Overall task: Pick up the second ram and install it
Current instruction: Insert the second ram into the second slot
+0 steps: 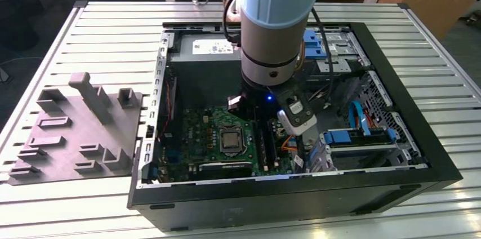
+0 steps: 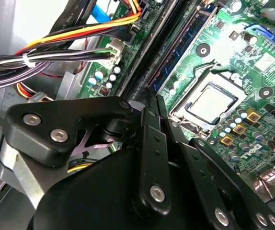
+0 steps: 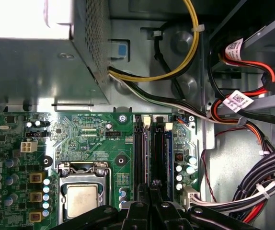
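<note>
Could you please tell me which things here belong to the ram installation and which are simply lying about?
Job in hand: gripper, at the memory slots; a ram stick seated alongside; motherboard. Whether the second ram is gripped, I cannot tell.

Lying about: grey fixture tray; power supply; cable bundles; blue drive caddy.

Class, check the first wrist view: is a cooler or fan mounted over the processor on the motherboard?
No. The processor sits uncovered on the green motherboard, its bare metal lid in plain sight.

Ribbed bare-metal table (image 1: 90, 36), matt black case (image 1: 301, 205), glossy green motherboard (image 3: 99, 129), matt black gripper (image 2: 150, 98)
</note>
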Available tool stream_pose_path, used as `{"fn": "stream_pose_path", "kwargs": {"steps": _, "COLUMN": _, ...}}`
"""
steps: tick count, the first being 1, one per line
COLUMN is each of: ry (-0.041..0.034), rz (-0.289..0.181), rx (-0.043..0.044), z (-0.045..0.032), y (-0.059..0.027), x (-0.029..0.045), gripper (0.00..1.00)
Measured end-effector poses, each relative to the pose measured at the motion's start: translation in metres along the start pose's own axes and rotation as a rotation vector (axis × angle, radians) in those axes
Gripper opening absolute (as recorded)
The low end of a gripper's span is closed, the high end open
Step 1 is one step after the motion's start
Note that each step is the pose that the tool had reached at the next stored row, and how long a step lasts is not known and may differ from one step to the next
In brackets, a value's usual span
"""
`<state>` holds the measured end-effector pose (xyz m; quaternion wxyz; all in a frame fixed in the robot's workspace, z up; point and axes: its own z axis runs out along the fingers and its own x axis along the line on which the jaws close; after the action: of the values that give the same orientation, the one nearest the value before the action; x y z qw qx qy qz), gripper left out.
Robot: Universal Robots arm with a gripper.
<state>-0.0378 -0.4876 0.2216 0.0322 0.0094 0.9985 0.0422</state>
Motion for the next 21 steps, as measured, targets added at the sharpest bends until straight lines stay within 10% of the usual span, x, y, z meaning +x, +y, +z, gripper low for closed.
{"fn": "stream_pose_path", "kwargs": {"steps": 21, "ry": -0.0005, "rz": 0.006, "rx": 0.0003, "z": 0.0013, "y": -0.0001, "x": -0.0003, "gripper": 0.13}}
